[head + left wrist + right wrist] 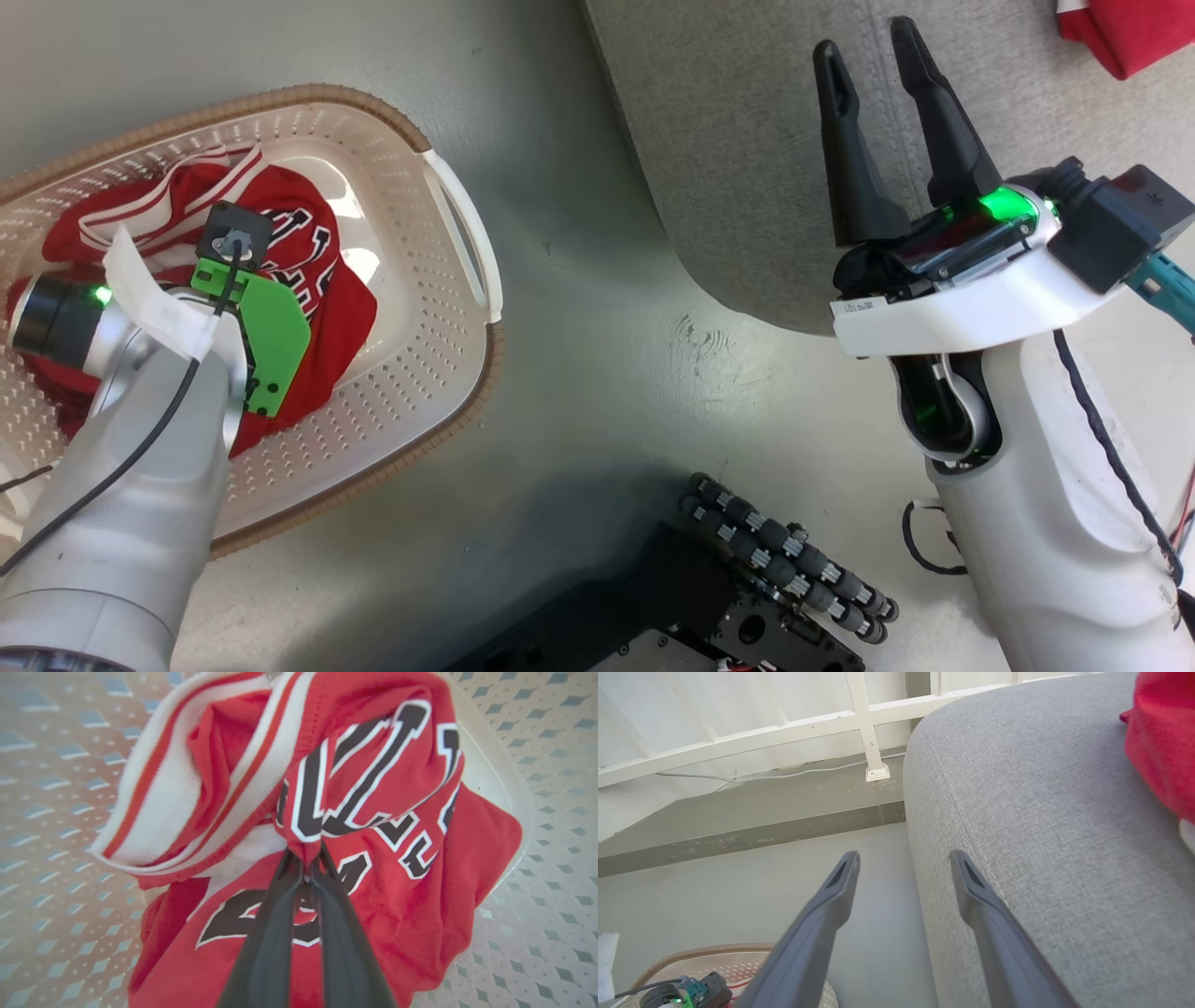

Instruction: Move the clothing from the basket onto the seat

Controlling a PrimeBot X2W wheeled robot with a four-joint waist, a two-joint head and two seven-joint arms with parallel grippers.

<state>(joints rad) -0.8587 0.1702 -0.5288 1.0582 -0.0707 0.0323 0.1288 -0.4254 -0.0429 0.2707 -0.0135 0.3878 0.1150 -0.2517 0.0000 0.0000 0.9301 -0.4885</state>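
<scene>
Now | left gripper [306, 861] pinched shut on a fold of the jersey [373, 788], which lies inside the basket [439, 308] | right gripper [865, 37] spread wide, holding nothing, well to the right of the basket, over the seat [747, 187] | I judge the jersey light, limp and a bit slick: a bunched fold by the lettering is the safer hold, and I expect it to drape and catch on the basket's rim.

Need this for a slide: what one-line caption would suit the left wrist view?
The left gripper shut on a fold of the red jersey, inside the basket.
</scene>
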